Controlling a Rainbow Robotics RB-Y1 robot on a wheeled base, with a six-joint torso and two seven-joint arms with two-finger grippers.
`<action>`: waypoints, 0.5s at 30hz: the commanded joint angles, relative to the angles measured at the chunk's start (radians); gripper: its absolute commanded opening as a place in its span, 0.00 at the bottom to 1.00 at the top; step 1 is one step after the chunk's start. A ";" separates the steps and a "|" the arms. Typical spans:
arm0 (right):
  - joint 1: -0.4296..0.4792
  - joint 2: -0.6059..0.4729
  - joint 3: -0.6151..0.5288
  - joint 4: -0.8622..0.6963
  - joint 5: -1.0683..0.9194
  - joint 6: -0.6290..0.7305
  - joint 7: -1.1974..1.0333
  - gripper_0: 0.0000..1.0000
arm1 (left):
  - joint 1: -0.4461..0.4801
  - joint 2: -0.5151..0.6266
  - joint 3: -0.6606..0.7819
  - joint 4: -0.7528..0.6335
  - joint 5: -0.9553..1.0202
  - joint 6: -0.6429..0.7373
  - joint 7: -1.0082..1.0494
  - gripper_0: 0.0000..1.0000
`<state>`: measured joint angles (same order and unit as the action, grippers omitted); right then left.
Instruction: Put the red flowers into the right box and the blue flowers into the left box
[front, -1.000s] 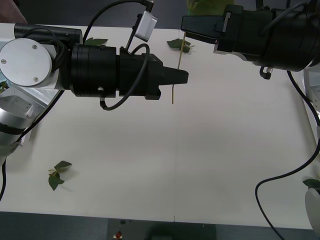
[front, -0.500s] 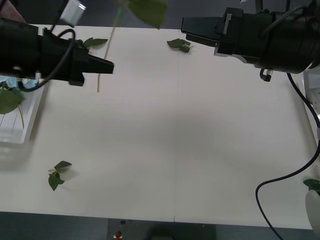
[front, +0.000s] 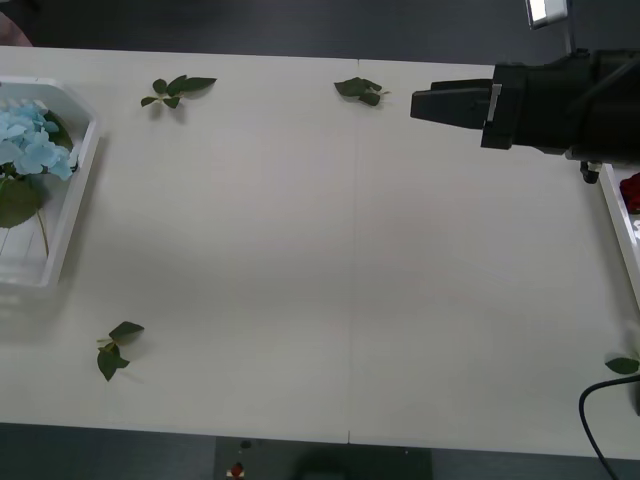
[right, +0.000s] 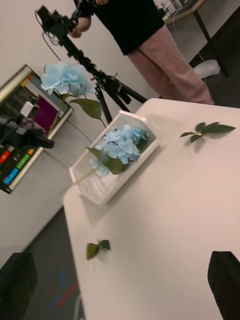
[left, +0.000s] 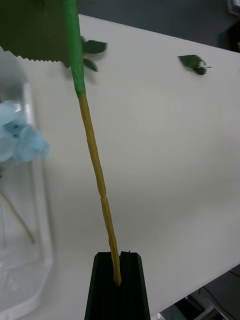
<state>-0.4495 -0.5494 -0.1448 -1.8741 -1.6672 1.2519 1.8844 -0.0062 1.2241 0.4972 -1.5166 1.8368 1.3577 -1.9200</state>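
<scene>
above the left box (right: 107, 167), a blue flower (right: 66, 78) hangs by its stem, pinched between the closed fingers of the left gripper (left: 119, 282) (its bloom appears from the right wrist camera, not the left's own). more blue flowers (front: 28, 140) already lie inside the box. next, likely, lowering and release over it. far from the box, the right gripper (front: 425, 103) moves away to the right, fingers apart and empty.

Lab or studio: camera tripod (right: 100, 80), colour chart (right: 20, 150), white table (front: 350, 250).
</scene>
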 joint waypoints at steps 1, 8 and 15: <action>0.031 -0.050 -0.053 -0.022 0.000 0.052 0.111 1.00 | 0.075 0.068 0.044 0.076 -0.117 -0.023 0.006 0.00; 0.043 -0.069 -0.185 0.064 0.000 0.279 0.275 1.00 | 0.158 0.092 0.015 0.161 -0.225 -0.094 -0.014 0.00; 0.041 -0.127 -0.256 0.171 0.001 0.431 0.461 1.00 | 0.158 0.092 -0.080 0.203 -0.320 -0.117 -0.036 0.00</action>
<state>-0.3904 -0.6105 -0.4005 -1.7201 -1.6671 1.6617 2.2618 0.1684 1.2788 0.4276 -1.3129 1.5500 1.2550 -1.9203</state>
